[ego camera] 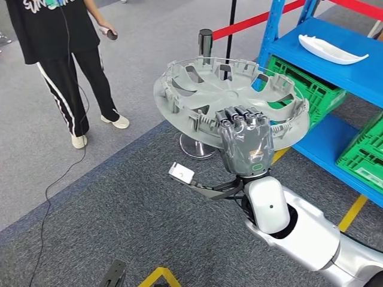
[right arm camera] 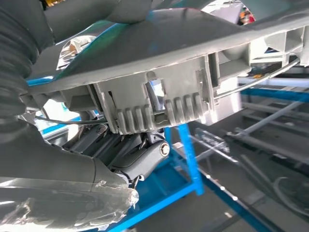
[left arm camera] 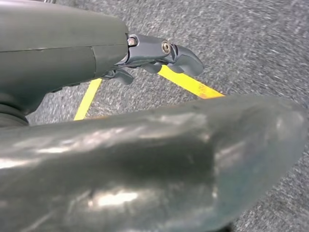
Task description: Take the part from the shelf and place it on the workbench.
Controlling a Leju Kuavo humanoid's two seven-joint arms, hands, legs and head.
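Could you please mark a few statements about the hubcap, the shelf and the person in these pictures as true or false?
1. The right hand grips the grey hubcap at its rim. True.
2. The hubcap rests on the blue shelf. False: it is held in the air, off the shelf.
3. A white part lies on the upper shelf board. True.
4. The crates under the shelf boards are red. False: they are green.
5. A person stands on the floor to the left of the hubcap. True.
6. The left hand holds a part. False: it holds nothing, above the carpet.
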